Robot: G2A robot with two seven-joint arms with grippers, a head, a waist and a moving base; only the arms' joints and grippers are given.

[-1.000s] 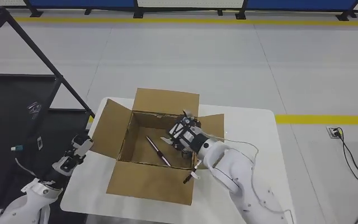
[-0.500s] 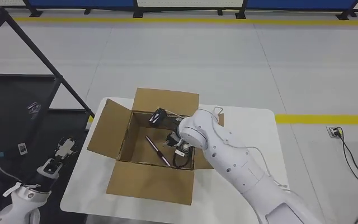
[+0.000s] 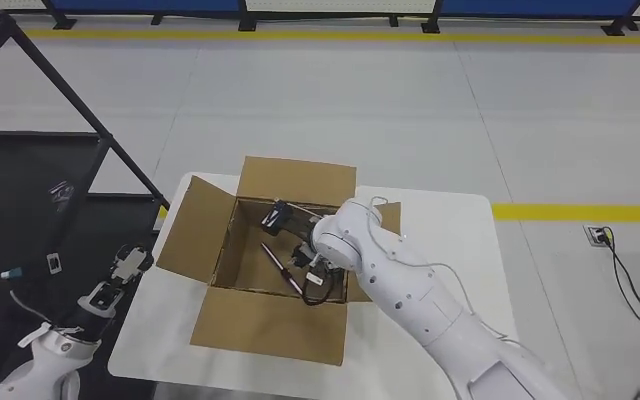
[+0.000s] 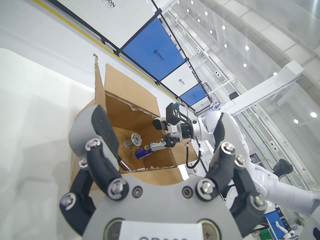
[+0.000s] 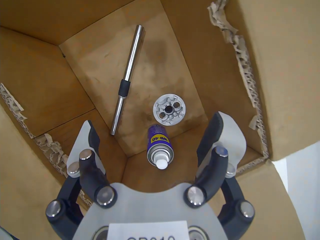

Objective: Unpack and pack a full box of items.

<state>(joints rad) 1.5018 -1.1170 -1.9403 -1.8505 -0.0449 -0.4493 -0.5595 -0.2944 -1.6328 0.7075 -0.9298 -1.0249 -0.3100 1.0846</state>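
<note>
Box matt corrugated cardboard, torn edges rough; rod glossy metal; disc prob. cast metal.

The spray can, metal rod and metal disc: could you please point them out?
spray can (image 5: pixel 160 144), right wrist view, blue body.
metal rod (image 5: pixel 132 58), right wrist view, shiny shaft.
metal disc (image 5: pixel 169 110), right wrist view, central hub.

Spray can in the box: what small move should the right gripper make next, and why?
Probably lower the right gripper straight onto the spray can and close: its jaws are open and the can stands centred between them, cap up, beside the metal disc.
</note>
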